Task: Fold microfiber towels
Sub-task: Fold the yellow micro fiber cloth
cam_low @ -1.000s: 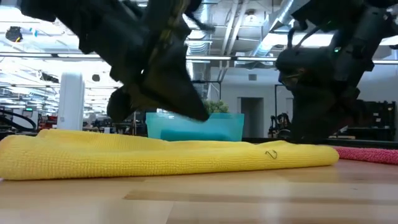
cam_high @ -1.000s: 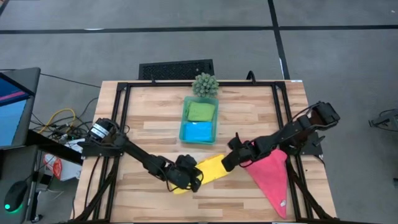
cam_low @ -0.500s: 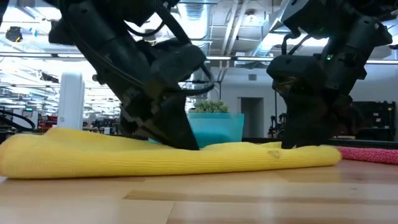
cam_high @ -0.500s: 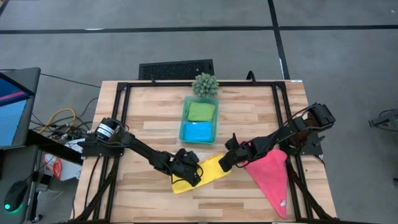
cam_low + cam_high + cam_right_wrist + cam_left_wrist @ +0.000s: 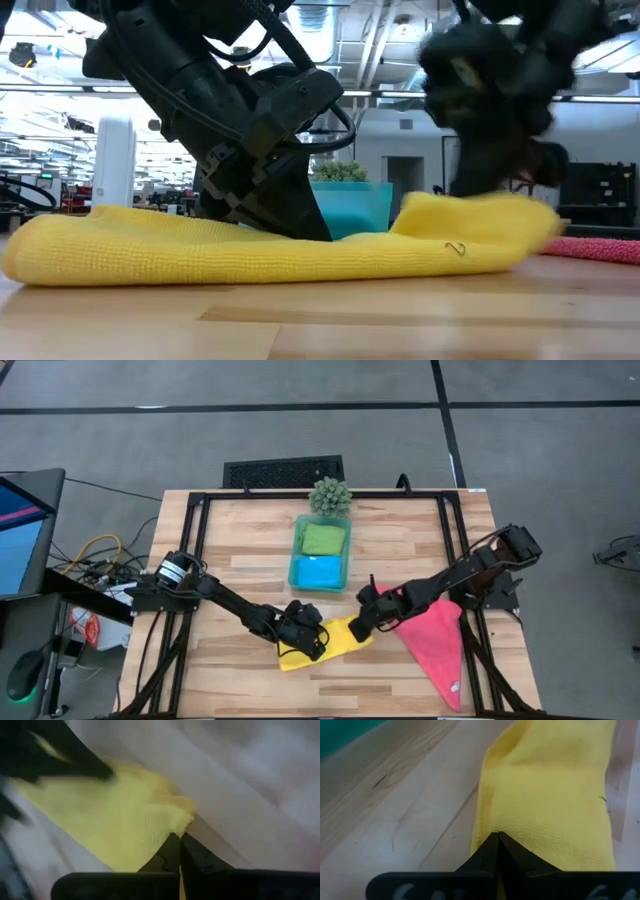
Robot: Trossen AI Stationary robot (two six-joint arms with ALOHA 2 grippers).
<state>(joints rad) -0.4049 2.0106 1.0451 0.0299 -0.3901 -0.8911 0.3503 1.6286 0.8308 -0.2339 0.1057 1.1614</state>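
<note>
Yellow towel [image 5: 325, 640]: lying folded on the near part of the table [image 5: 250, 550].

Left gripper [image 5: 300, 638]: arm reaching low across the table, fingers pinched together and pressing down on the towel's middle.

Right gripper [image 5: 362, 626]: arm stretched in from the other side, fingers clamped on the towel's end, which is raised off the wood and curled over.

Pink towel [image 5: 438, 643]: flat just beside the right arm.

Teal tray [image 5: 320, 552]: beyond both grippers, holding folded blue towel [image 5: 319, 571] and green towel [image 5: 323, 539].

Spiky plant [image 5: 330, 495]: behind the tray.
</note>
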